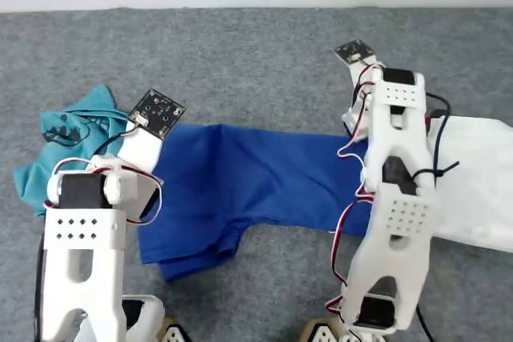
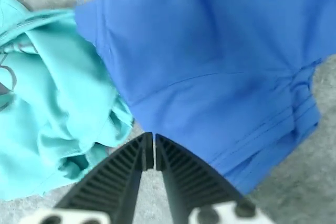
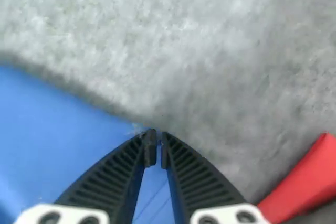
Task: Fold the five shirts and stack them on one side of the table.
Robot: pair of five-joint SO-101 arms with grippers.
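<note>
A blue shirt (image 1: pixel 264 182) lies spread across the middle of the grey table, one sleeve bunched at its near edge. A crumpled teal shirt (image 1: pixel 68 138) sits at the far left, touching the blue one. A white shirt (image 1: pixel 473 182) lies at the right, partly under an arm. My left gripper (image 2: pixel 154 141) is shut with nothing in it, over the seam where the teal shirt (image 2: pixel 47 108) meets the blue shirt (image 2: pixel 210 61). My right gripper (image 3: pixel 156 141) is shut on the edge of the blue shirt (image 3: pixel 47 145), right at its corner.
A red piece of cloth (image 3: pixel 304 182) shows at the corner of the right wrist view, close to the right gripper. Bare grey table (image 1: pixel 256 62) stretches along the far side, and a strip (image 1: pixel 272 286) lies between the two arm bases.
</note>
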